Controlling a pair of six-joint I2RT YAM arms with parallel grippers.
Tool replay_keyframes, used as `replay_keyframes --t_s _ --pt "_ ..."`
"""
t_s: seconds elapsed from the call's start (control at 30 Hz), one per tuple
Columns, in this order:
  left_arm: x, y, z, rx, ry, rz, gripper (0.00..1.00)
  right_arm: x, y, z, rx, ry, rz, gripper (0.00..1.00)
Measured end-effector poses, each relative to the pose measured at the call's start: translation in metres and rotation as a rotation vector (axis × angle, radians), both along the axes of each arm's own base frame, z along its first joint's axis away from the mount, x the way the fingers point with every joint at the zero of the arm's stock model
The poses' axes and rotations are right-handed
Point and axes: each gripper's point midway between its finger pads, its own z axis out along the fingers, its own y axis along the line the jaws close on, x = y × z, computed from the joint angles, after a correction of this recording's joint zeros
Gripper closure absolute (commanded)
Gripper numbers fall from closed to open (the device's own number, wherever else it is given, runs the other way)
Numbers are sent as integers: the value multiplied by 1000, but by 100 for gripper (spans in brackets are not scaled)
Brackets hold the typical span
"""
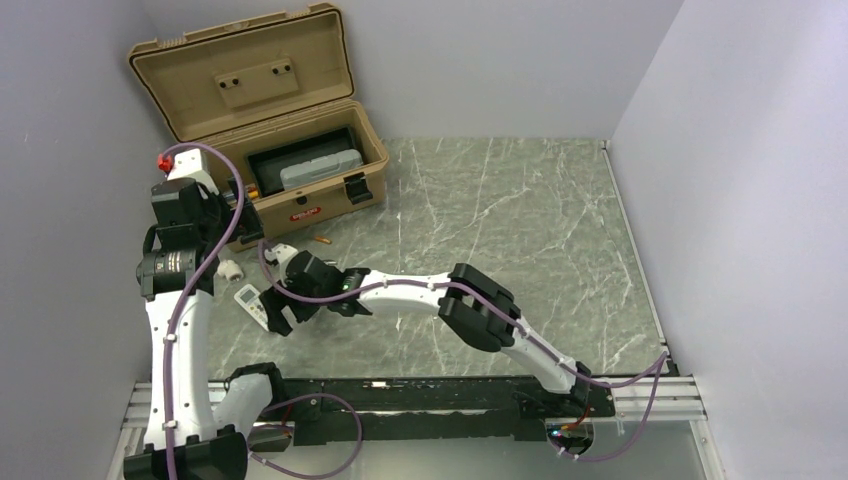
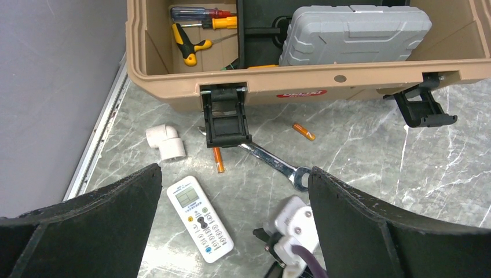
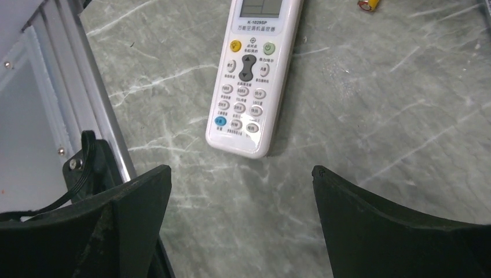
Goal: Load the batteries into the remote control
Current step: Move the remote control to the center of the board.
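Observation:
The white remote control (image 2: 200, 217) lies buttons up on the marble table, its far end toward the toolbox; it also fills the top of the right wrist view as the remote control (image 3: 252, 75). One orange battery (image 2: 217, 160) rests by the toolbox latch, and a second battery (image 2: 303, 131) lies farther right. My right gripper (image 3: 241, 169) is open and empty, low over the table just short of the remote's near end. High above, my left gripper (image 2: 235, 171) is open and empty, looking down on the remote and batteries.
A tan toolbox (image 1: 320, 190) stands open at the back left, holding a grey case (image 2: 353, 26) and screwdrivers (image 2: 197, 17). A steel wrench (image 2: 272, 159) and a white pipe elbow (image 2: 165, 142) lie near the batteries. A metal rail (image 3: 87, 87) borders the table by the remote.

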Motion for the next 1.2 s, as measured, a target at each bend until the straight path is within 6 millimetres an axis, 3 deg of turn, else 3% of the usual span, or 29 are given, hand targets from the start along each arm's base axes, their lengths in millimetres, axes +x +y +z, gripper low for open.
replay_keyframes --t_s 0.43,0.67,1.2 --pt "0 -4 0 -11 -2 -21 1 0 28 -22 -24 34 12 8" --pt "0 -4 0 -12 -1 -24 1 1 40 -23 -26 7 18 8" --pt "-1 -8 0 -21 0 -46 1 4 36 -36 -168 -249 -9 9"
